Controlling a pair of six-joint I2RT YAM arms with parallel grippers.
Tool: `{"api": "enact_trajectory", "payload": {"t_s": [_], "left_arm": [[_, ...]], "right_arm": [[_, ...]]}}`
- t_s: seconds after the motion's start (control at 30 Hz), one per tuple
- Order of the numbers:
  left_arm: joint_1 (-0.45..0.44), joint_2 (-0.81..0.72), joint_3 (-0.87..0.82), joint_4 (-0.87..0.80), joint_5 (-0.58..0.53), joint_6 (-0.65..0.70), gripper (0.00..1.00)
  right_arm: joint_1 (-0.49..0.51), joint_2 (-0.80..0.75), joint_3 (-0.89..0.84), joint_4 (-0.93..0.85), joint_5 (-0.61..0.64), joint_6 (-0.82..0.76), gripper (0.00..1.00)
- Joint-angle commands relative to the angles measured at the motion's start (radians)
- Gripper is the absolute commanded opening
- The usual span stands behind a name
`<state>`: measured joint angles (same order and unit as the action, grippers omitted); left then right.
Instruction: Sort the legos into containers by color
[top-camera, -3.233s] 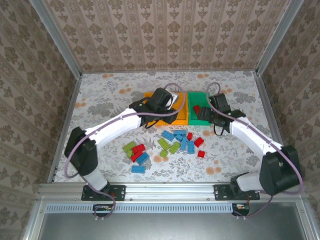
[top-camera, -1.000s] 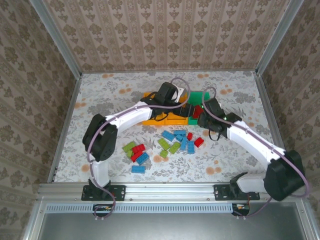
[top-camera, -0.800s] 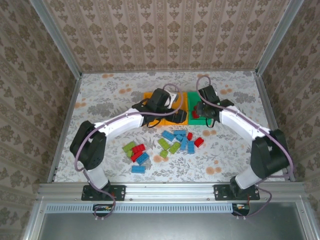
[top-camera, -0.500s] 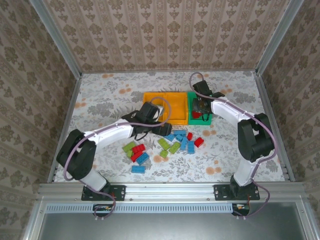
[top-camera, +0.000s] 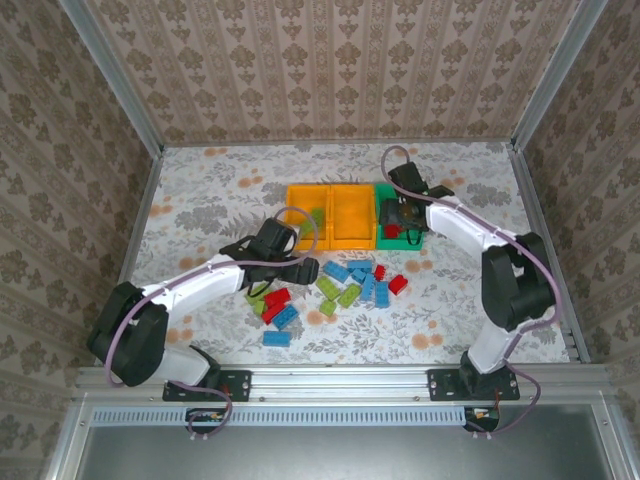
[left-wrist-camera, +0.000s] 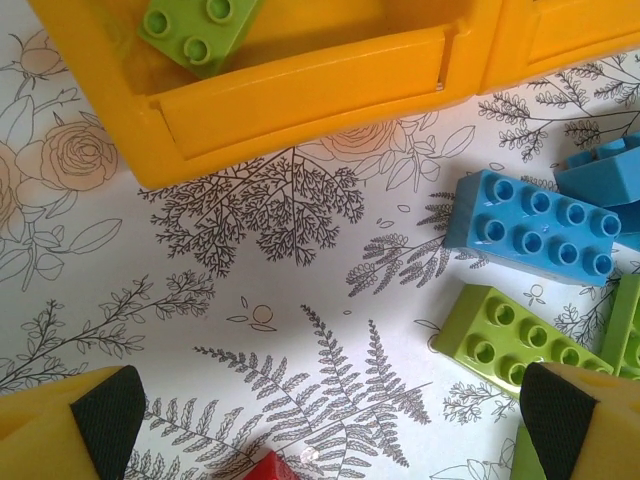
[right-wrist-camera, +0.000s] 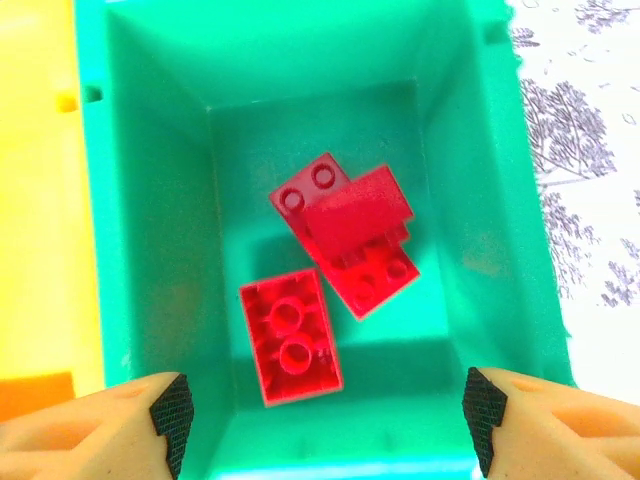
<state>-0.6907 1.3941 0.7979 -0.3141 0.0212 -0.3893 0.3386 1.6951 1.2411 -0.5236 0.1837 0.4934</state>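
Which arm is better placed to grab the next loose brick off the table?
Left. The left gripper hangs open, low beside the pile, a green brick and a blue brick close by. The right gripper is open above the green bin holding red bricks, away from the pile.

The red legos (right-wrist-camera: 345, 240) and green container (right-wrist-camera: 150, 200) are smooth, glossy plastic; the printed table cover (left-wrist-camera: 280, 330) looks matt.

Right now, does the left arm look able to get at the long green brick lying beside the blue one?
Probably yes. The left gripper hangs open above the table, and the green brick lies flat near one finger, uncovered; the blue brick sits close but apart.
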Motion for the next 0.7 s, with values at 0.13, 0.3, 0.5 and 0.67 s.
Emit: {"api": "enact_trajectory", "payload": {"t_s": [0.13,0.3,0.5,0.67], "left_arm": [[0.009,0.005,-0.015,0.016,-0.004,-0.004,1.00],[0.009,0.007,-0.026,0.050,0.001,-0.001,1.00],[0.008,0.002,-0.036,0.078,0.016,0.017,1.00],[0.008,0.003,-0.052,0.096,0.026,0.019,1.00]], "right_arm": [[0.041,-0.211,-0.204,-0.103,-0.078,0.162,0.74],[0.055,-0.279,-0.371,-0.041,-0.174,0.280,0.70],[0.104,-0.268,-0.421,-0.023,-0.181,0.353,0.69],[0.126,-0.236,-0.452,0.010,-0.200,0.389,0.67]]}}
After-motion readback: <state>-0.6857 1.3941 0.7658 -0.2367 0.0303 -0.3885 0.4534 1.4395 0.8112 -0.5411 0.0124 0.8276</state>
